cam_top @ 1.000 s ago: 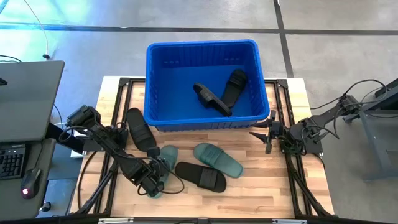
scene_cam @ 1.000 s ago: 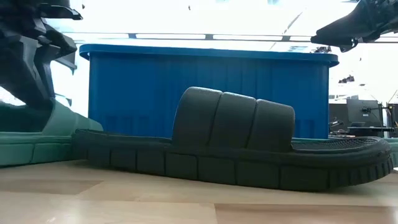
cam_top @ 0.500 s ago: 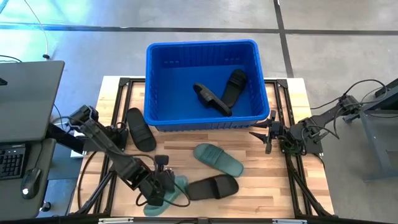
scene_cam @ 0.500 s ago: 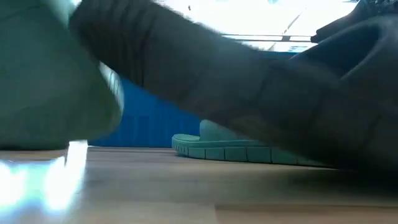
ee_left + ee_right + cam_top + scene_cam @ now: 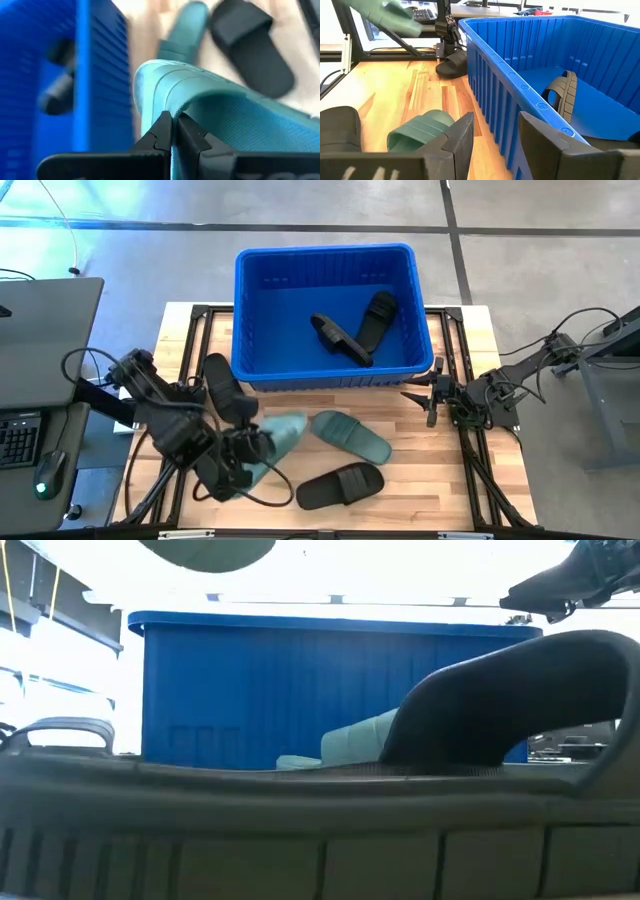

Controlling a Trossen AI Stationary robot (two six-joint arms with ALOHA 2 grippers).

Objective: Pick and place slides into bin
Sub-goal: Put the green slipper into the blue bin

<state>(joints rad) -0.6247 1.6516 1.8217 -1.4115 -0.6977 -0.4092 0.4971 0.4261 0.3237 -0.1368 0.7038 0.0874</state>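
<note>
Left end effector (image 5: 243,452), near the desk's front-left: pinched shut on a green slide (image 5: 275,436), raised clear for carrying to the bin (image 5: 330,252). Right end effector (image 5: 425,393), desk's right edge: fingers wide, empty, waiting.

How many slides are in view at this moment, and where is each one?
6. Two black rubber slides lie in the blue plastic bin. Two black and one sage green lie on the table. One sage green hangs lifted in the left gripper. Others may be hidden.
</note>
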